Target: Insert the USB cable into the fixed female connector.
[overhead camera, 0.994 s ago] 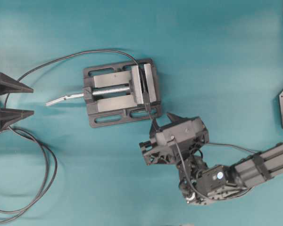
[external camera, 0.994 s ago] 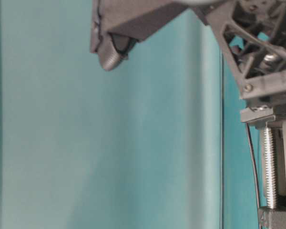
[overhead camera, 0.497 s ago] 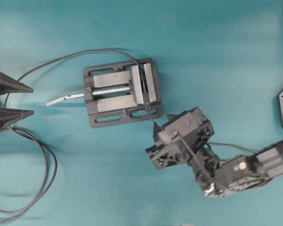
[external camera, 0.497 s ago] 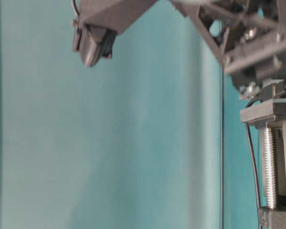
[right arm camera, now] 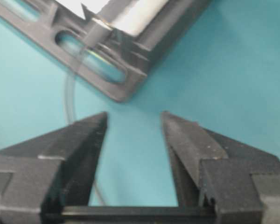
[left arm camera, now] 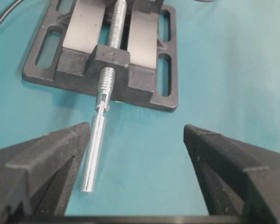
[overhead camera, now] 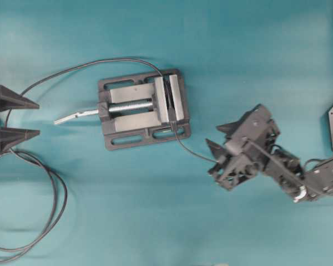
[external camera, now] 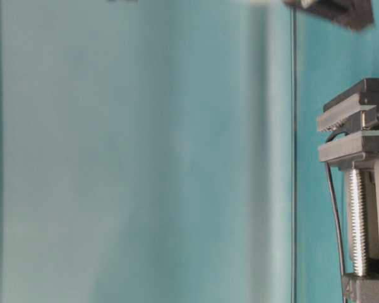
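The fixed female connector [overhead camera: 167, 98] is a small black block clamped between the jaws of the dark vise [overhead camera: 127, 123]. The USB cable [overhead camera: 190, 151] runs from the vise's near edge to under my right gripper. Its plug [overhead camera: 172, 126] points into the gap at the connector; how deep it sits I cannot tell. In the right wrist view the plug [right arm camera: 95, 29] is blurred. My right gripper [overhead camera: 212, 135] [right arm camera: 134, 116] is open and empty, to the right of the vise. My left gripper [overhead camera: 38, 118] [left arm camera: 136, 128] is open at the left edge, facing the vise.
The vise's silver handle rod [overhead camera: 75, 116] [left arm camera: 95, 149] sticks out toward my left gripper. A long black cable [overhead camera: 58, 194] loops over the lower left and arcs round to the vise's far side. The table-level view shows the vise [external camera: 360, 148] at the right.
My right gripper has pulled back from the vise's near edge toward the right, staying open. The plug has stayed at the vise. The left arm has not moved.
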`<control>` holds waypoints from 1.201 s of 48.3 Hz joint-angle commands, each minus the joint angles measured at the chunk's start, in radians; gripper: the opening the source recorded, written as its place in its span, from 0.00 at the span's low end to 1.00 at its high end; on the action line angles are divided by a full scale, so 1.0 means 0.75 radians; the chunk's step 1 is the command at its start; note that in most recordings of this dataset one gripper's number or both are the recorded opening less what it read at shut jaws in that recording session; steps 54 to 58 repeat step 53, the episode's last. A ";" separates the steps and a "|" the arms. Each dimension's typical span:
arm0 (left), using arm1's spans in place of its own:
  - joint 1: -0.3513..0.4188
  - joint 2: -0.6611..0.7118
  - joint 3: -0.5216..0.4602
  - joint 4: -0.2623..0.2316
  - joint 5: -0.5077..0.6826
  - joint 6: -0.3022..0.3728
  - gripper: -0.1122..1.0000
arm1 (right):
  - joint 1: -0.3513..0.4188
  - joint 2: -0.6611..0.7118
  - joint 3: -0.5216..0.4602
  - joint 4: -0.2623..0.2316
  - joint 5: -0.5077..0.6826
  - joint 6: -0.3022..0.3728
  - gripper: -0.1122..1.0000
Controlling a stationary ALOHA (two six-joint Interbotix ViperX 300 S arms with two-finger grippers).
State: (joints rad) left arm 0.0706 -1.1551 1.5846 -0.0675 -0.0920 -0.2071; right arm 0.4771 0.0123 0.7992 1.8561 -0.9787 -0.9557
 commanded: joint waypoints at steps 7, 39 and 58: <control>0.002 0.010 -0.020 0.004 -0.004 -0.014 1.00 | -0.051 -0.227 0.184 -0.108 0.131 -0.002 0.60; 0.002 0.010 -0.020 0.004 -0.006 -0.014 1.00 | -0.464 -1.066 0.702 -0.657 0.513 0.006 0.60; 0.002 0.010 -0.020 0.002 -0.006 -0.014 1.00 | -0.661 -1.395 0.722 -0.861 0.693 0.008 0.60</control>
